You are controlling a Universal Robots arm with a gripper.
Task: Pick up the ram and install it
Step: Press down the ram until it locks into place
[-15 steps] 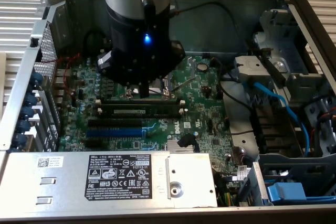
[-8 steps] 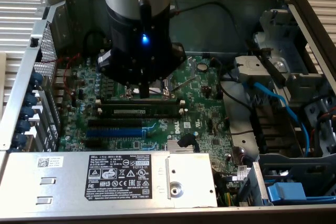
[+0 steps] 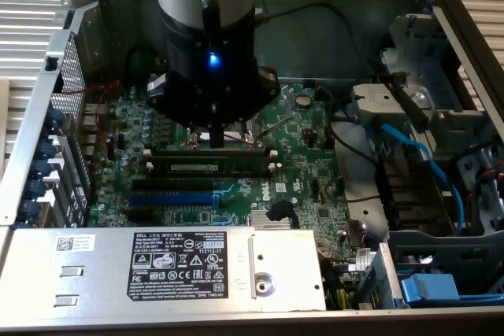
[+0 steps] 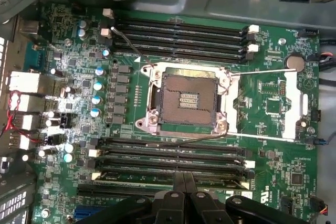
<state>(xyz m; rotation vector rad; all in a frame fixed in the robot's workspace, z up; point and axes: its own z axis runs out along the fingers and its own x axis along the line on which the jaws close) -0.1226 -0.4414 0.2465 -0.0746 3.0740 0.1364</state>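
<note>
The hand (image 4: 184, 182) is seen at the bottom centre of the wrist view, its black fingers drawn together directly over the ram (image 4: 168, 173). The ram (image 3: 211, 164), a thin dark-green stick, is seated in a long black slot on the glossy green motherboard (image 3: 307, 171).

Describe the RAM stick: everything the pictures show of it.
The RAM stick is a long, thin dark-green circuit board with a pale label strip along its face. In the exterior view it lies level on its long edge in one of the long black slots on the green motherboard, in the bank just below the CPU socket, white end clips at its ends. The gripper hangs directly above it. Whether it is fully seated cannot be told.
</note>
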